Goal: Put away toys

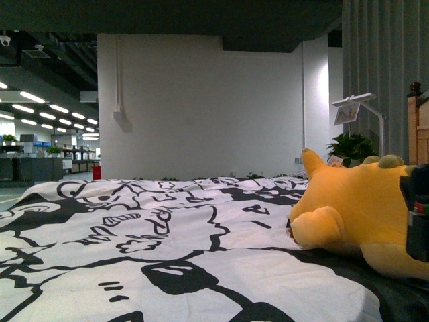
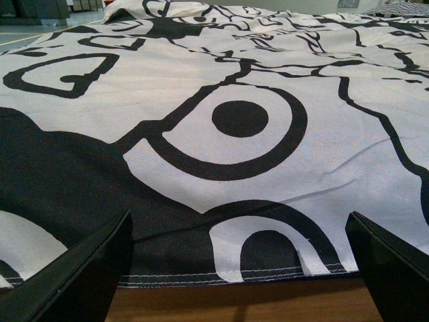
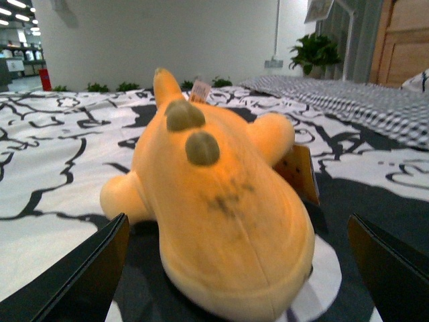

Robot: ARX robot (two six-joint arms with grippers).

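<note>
An orange-yellow plush toy [image 1: 355,215] lies on the black-and-white patterned bedspread [image 1: 134,228] at the right of the front view. A dark part of my right arm [image 1: 417,221] overlaps its near end there. In the right wrist view the toy [image 3: 221,215] fills the middle, pointed ear far, rounded end close. My right gripper [image 3: 238,282] is open, one finger on each side of that end, not touching it. My left gripper [image 2: 238,288] is open over the bedspread's stitched hem [image 2: 221,275], holding nothing.
A wooden bed edge [image 2: 234,305] shows just under the hem. A wooden headboard [image 1: 417,127] stands at the right, with a potted plant [image 1: 350,147] and a white lamp [image 1: 358,107] behind the bed. A checked cover [image 3: 362,107] lies beyond the toy.
</note>
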